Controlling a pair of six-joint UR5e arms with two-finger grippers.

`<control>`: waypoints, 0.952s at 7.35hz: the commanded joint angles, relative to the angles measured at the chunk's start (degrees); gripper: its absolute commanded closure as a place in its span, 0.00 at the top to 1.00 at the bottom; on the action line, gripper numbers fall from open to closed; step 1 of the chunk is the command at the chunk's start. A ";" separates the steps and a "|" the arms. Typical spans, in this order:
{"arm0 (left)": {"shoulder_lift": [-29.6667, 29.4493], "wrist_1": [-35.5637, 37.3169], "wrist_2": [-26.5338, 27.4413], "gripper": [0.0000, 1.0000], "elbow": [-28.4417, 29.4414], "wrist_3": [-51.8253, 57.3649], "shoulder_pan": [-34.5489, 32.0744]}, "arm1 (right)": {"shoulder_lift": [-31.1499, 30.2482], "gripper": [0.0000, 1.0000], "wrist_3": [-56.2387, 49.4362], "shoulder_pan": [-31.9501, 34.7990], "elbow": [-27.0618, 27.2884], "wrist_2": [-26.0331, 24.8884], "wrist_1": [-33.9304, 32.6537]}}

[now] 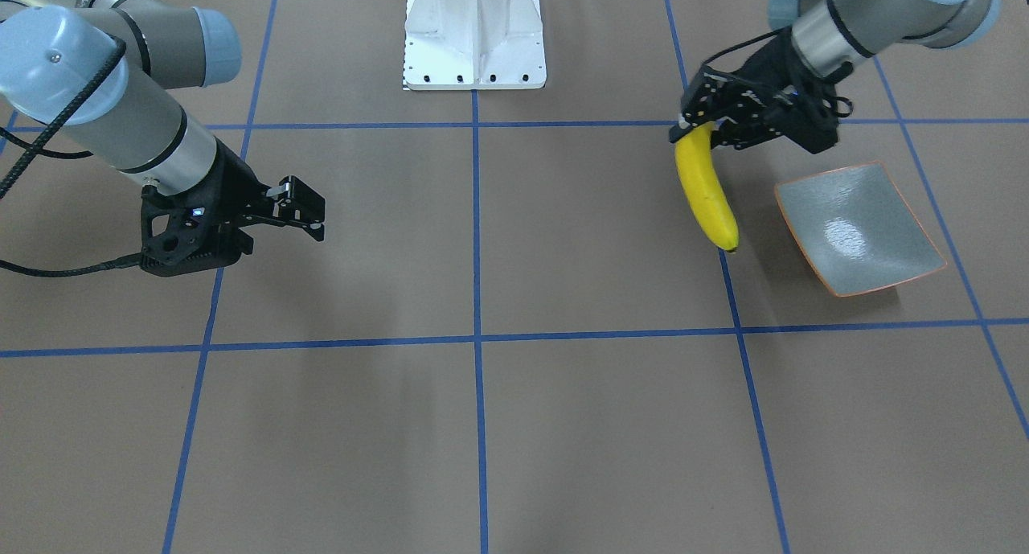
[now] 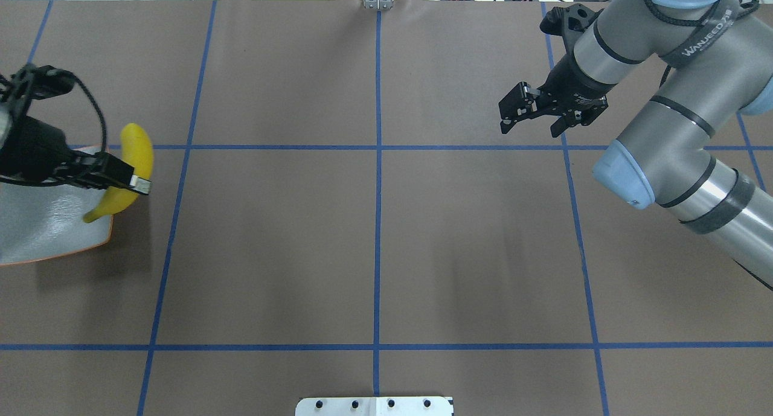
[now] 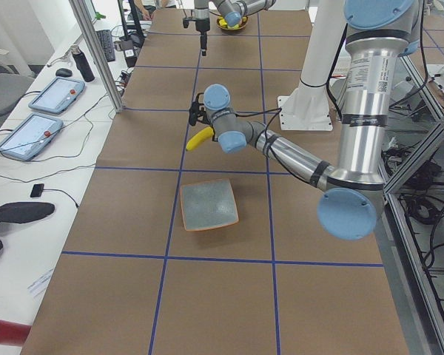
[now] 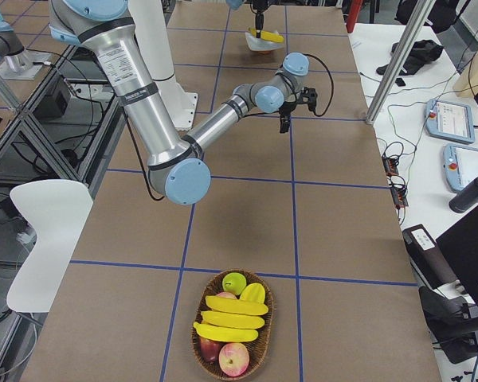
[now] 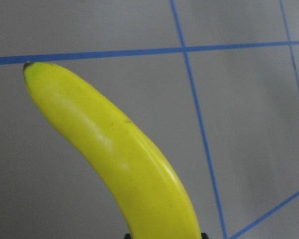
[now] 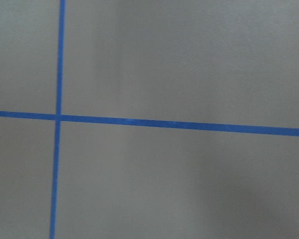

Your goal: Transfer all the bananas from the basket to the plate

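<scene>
My left gripper [image 1: 696, 129] is shut on the middle of a yellow banana [image 1: 707, 192] and holds it in the air just beside the grey-green plate [image 1: 860, 228]. In the overhead view the banana [image 2: 136, 153] in the left gripper [image 2: 131, 185] overlaps the plate's [image 2: 42, 235] near edge. The plate has nothing on it. The banana fills part of the left wrist view [image 5: 124, 164]. My right gripper [image 1: 315, 216] is open and empty over bare table, also in the overhead view [image 2: 506, 121]. Three more bananas [image 4: 233, 319] lie in the wicker basket [image 4: 197, 344].
The basket also holds apples [image 4: 234, 358] and a green fruit [image 4: 234, 282], at the table's right end. The white robot base [image 1: 474, 35] stands at the middle. Blue tape lines cross the brown table. Tablets and cables lie off the table's far side.
</scene>
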 commanded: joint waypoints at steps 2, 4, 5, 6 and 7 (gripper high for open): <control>11.01 -1.18 10.50 0.00 2.97 8.09 -4.36 | -4.43 1.00 -0.55 2.40 -0.01 -0.11 0.35; 12.95 -1.00 16.16 0.00 5.00 7.75 -3.84 | -4.70 1.00 -0.55 2.41 0.07 0.07 0.35; 12.00 -1.09 17.66 0.00 8.23 7.74 -3.49 | -5.40 1.00 -0.55 2.41 -0.01 -0.02 0.35; 9.55 -0.92 17.76 0.00 9.92 7.40 -3.22 | -5.84 1.00 -0.63 2.41 0.16 -0.11 0.44; 9.18 -1.00 17.76 0.00 10.46 7.31 -2.09 | -5.93 1.00 -0.55 2.41 0.16 -0.11 0.35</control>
